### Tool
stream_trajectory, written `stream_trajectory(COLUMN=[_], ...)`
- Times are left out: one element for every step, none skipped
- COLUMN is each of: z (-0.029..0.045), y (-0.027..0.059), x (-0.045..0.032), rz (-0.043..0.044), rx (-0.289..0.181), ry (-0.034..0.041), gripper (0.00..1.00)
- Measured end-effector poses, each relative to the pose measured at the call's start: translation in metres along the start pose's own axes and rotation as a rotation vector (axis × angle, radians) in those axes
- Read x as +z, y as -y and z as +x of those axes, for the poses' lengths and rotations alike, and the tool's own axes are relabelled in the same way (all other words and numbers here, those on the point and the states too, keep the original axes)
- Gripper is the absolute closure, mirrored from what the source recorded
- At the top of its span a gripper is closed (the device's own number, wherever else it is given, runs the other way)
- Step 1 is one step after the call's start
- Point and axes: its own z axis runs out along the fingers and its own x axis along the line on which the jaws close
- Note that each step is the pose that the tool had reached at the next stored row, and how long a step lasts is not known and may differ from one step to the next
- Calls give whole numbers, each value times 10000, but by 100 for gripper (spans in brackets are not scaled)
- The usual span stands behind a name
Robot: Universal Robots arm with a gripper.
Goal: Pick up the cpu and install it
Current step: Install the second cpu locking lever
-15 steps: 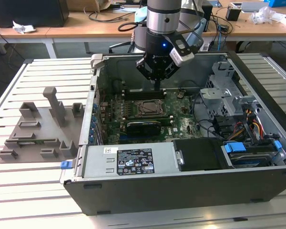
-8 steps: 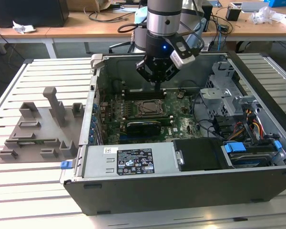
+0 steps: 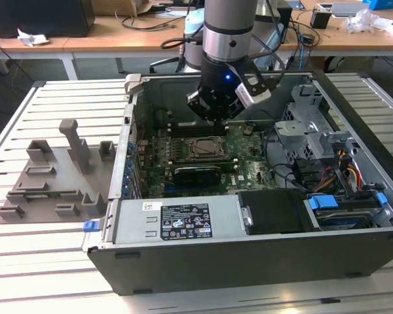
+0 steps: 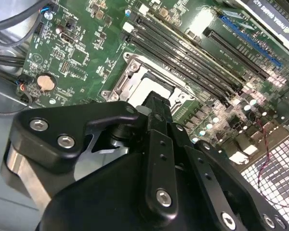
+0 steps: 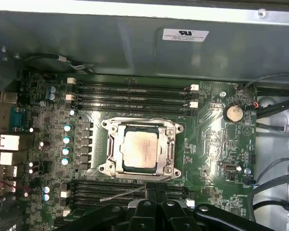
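The cpu (image 5: pixel 140 149) is sitting flat inside the socket frame (image 5: pixel 140 150) on the motherboard (image 5: pixel 207 130), pale top facing up, memory slots (image 5: pixel 132 95) running along either side of it. The arm is hanging straight down into the open computer case (image 3: pixel 249 261), with the gripper (image 3: pixel 217 118) hovering just above that socket, clear of the chip. Its fingers (image 4: pixel 158 144) are looking pressed together and holding nothing in the second wrist view.
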Motion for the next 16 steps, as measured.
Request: stream_trajectory(z=[1, 2, 4, 14, 42, 69, 118, 155, 181, 202, 238, 261, 278, 291, 293, 295], y=[12, 18, 25, 53, 121, 165, 206, 225, 235, 244, 257, 262, 264, 265, 266, 267], x=[4, 6, 9, 14, 20, 30, 52, 71, 87, 102, 137, 172, 210, 252, 270, 288], rz=[-49, -67, -76, -85, -125, -172, -212, -219, -224, -224, -221, -222, -222, -221, -221, -221], rx=[33, 48, 61, 64, 63, 65, 61, 62, 62, 63, 63, 62, 62, 63, 62, 62], ry=[4, 6, 7, 6, 8, 10, 12, 12, 14, 14, 12, 12, 13, 12, 12, 12], gripper=[89, 89, 89, 89, 89, 89, 89, 89, 89, 89, 89, 89, 89, 89, 89, 89])
